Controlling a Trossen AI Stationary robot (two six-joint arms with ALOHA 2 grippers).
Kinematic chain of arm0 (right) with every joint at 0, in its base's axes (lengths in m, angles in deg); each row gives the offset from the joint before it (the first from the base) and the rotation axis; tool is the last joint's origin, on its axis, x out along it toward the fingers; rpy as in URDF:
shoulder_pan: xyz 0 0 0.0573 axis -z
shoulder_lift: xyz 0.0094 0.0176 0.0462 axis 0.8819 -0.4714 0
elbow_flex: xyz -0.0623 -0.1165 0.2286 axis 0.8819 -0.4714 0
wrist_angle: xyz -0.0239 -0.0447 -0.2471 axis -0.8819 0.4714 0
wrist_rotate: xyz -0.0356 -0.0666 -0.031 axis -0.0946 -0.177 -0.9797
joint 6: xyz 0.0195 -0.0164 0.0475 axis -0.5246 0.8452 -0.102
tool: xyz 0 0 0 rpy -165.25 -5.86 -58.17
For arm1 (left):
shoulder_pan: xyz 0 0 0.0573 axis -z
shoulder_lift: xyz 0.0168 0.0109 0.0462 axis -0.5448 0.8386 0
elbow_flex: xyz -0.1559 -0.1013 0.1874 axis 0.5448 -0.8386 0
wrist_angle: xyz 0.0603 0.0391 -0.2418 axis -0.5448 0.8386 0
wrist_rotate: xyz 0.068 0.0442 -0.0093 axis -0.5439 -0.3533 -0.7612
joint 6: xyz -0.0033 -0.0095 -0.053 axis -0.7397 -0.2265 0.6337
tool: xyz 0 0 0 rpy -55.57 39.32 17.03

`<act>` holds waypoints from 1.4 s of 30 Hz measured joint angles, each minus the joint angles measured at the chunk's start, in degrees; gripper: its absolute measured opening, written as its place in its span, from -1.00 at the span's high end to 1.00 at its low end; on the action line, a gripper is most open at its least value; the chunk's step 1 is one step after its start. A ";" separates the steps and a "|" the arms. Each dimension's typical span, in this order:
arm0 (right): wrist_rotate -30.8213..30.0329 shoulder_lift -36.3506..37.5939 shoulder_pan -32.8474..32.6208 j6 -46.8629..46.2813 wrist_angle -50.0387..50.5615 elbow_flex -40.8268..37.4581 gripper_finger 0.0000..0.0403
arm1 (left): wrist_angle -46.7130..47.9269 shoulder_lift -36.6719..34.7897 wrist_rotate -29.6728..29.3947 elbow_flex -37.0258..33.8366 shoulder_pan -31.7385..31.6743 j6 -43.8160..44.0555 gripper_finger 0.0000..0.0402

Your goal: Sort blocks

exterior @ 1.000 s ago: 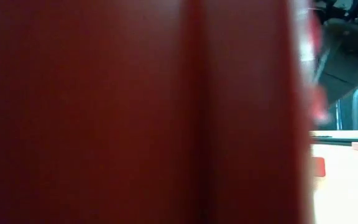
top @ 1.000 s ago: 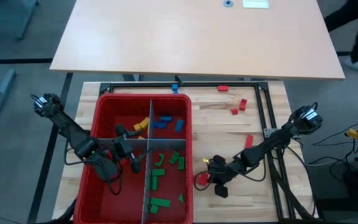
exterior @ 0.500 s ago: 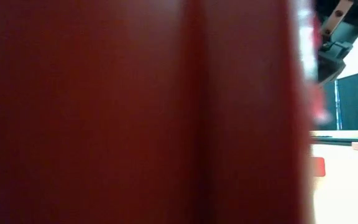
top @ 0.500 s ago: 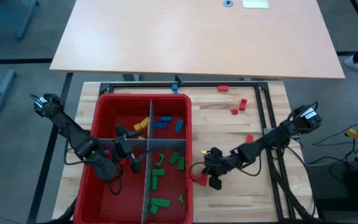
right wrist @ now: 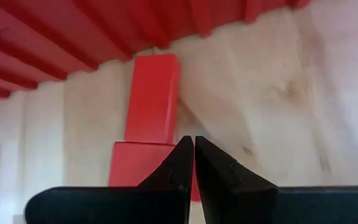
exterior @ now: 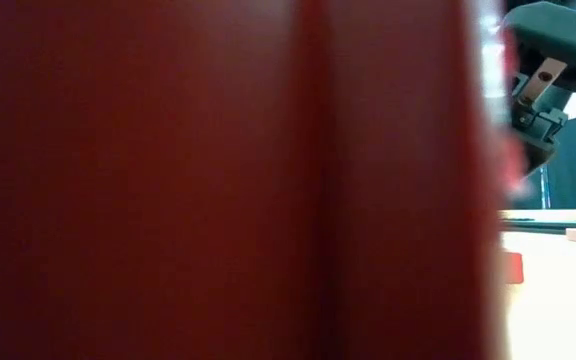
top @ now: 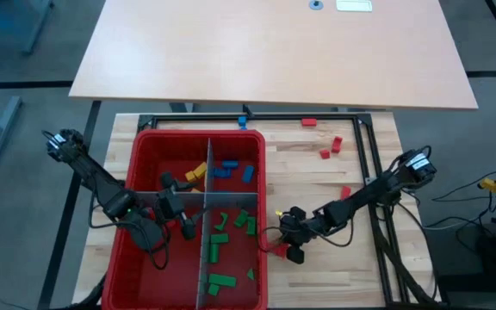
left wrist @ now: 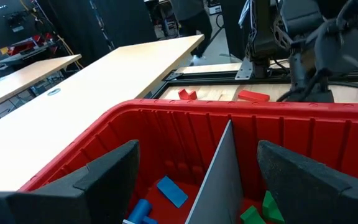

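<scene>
**Right wrist view: pincer shut beside red blocks**

Right gripper (right wrist: 193,144) is sitting with fingertips pressed together, gripping nothing, just over two red blocks (right wrist: 154,99) lying against the bin (top: 269,202) wall. Left gripper (left wrist: 197,180) is hanging wide open inside the bin, above blue and green blocks.

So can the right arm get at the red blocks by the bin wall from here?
Probably yes: the right tool is shut and right at the red blocks on bare wood, though the red bin wall just behind leaves little room.
</scene>
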 joint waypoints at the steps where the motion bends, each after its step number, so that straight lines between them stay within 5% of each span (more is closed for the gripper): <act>1: 0.58 -0.60 0.08 -0.19 -0.46 0.07 1.00 | -0.02 0.00 0.00 0.00 0.00 0.00 -0.55; 19: 3.08 -0.42 0.08 -3.30 9.24 0.65 1.00 | -0.02 0.00 -0.02 0.00 0.00 0.00 -0.55; 32: -5.91 6.89 0.69 -8.31 29.17 0.24 1.00 | -0.20 0.00 -0.02 0.00 0.02 0.20 -0.55; 42: -4.24 15.33 0.69 -1.29 29.42 0.07 1.00 | -0.26 0.00 -0.02 0.00 0.00 0.20 -0.55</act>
